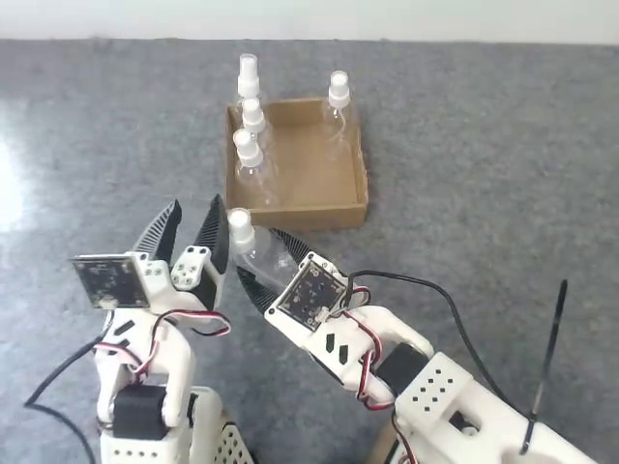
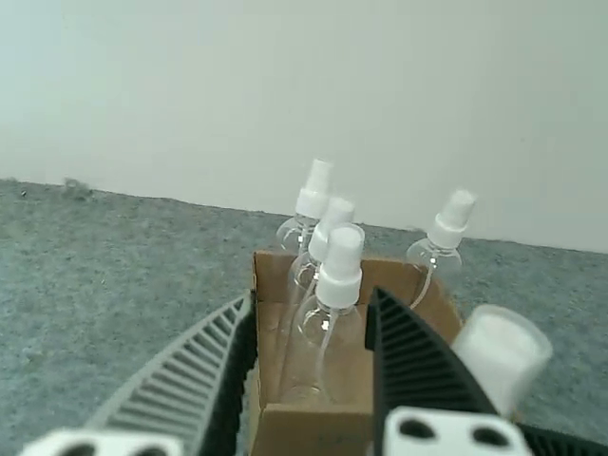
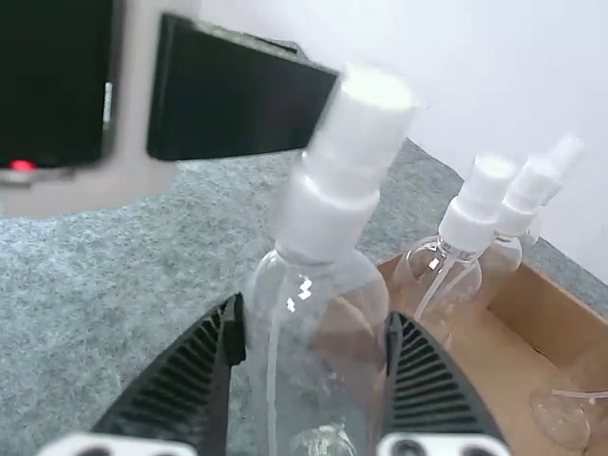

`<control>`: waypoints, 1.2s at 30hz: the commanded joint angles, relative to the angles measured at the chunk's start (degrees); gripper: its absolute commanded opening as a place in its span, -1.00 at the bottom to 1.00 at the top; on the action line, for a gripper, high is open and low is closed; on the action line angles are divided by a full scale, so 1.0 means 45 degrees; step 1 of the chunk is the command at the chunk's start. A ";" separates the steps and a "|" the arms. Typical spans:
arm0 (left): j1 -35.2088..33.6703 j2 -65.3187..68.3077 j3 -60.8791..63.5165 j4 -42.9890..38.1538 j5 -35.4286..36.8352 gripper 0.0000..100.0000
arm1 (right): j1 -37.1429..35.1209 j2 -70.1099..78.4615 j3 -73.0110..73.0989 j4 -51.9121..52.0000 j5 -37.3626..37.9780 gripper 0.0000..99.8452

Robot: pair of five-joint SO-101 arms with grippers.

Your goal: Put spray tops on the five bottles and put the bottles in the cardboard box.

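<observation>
Four topped bottles (image 1: pixel 249 155) look to be standing in the cardboard box (image 1: pixel 300 213); the fifth bottle (image 1: pixel 261 255), spray top (image 1: pixel 240 227) on, is clamped in the right hand (image 3: pixel 313 323) just short of the box, the left hand (image 1: pixel 196 206) spread empty beside it, so I reckon one drop-in is left.

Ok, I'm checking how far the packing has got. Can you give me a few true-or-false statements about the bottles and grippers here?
1. The right gripper holds a bottle with a white spray top on it. True.
2. The left gripper is shut on a spray top. False: its jaws are open and hold nothing.
3. The held bottle is already inside the cardboard box. False: it is outside the box, in front of its near wall, over the table.
4. The other four bottles at the box all carry white spray tops. True.
</observation>
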 commanded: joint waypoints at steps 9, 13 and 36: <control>0.0625 -0.0215 -0.0049 0.0215 -0.0899 -0.65 | -0.0127 -0.0498 -0.0195 -0.0225 -0.0020 -0.83; 0.0762 -0.0215 -0.0049 0.0215 -0.0957 -0.65 | -0.0127 -0.0479 -0.0195 -0.0225 0.0000 -0.83; 0.0703 -0.0215 -0.0342 0.0195 -0.1680 -0.65 | -0.0049 -0.0518 0.0020 -0.0205 0.0000 -0.83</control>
